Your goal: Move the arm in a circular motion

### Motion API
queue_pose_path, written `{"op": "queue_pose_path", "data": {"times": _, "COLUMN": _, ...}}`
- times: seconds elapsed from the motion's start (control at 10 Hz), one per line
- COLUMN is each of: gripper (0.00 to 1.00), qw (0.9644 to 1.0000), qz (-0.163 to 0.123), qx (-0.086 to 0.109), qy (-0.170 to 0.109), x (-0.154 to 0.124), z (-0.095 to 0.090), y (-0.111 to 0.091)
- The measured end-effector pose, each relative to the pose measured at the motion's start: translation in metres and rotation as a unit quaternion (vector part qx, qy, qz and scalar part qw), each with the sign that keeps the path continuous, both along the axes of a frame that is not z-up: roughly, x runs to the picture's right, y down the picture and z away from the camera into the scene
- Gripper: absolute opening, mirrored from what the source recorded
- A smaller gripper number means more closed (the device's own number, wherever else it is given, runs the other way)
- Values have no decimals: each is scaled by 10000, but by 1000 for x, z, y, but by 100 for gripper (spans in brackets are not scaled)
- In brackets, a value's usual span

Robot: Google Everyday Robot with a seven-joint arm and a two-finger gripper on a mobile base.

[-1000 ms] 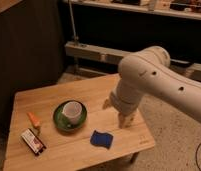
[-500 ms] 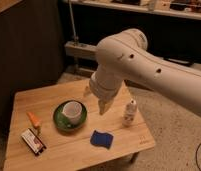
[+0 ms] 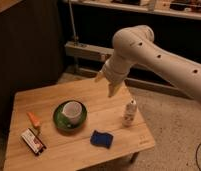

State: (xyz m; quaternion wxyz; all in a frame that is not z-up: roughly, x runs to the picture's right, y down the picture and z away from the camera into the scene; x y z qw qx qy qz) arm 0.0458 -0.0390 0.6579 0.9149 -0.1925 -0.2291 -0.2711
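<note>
Wooden worktop [image 3: 54, 97] carries, from the left, a packet [image 3: 33, 141], carrot [image 3: 34, 120], white cup [image 3: 72, 111] on a green plate [image 3: 61, 121], blue sponge [image 3: 102, 139] and small bottle [image 3: 129, 112]. Above them hangs the cream arm [image 3: 159, 55]; its end effector [image 3: 110, 84] hovers empty.

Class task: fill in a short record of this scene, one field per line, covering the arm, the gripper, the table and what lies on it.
arm: cream-white, reaching in from the right, above the table
gripper: pale, raised over the table's far edge, touching nothing
table: light wood
centre: white cup on green saucer
right: small white bottle, upright
front: blue sponge
left: orange carrot, snack packet
</note>
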Motion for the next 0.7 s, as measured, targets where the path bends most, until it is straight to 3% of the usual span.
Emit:
{"op": "queue_pose_path", "data": {"times": 0.4, "gripper": 60, "qw": 9986, "qz": 336, "qx": -199, "qy": 366, "x": 55, "z": 90, "y": -34}}
{"op": "queue_pose_path", "data": {"times": 0.5, "gripper": 60, "qw": 9973, "qz": 443, "qx": -277, "qy": 507, "x": 72, "z": 110, "y": -35}}
{"op": "queue_pose_path", "data": {"times": 0.6, "gripper": 60, "qw": 9940, "qz": 655, "qx": -440, "qy": 764, "x": 109, "z": 144, "y": -27}}
{"op": "queue_pose_path", "data": {"times": 0.7, "gripper": 60, "qw": 9915, "qz": 787, "qx": -519, "qy": 898, "x": 132, "z": 157, "y": -21}}
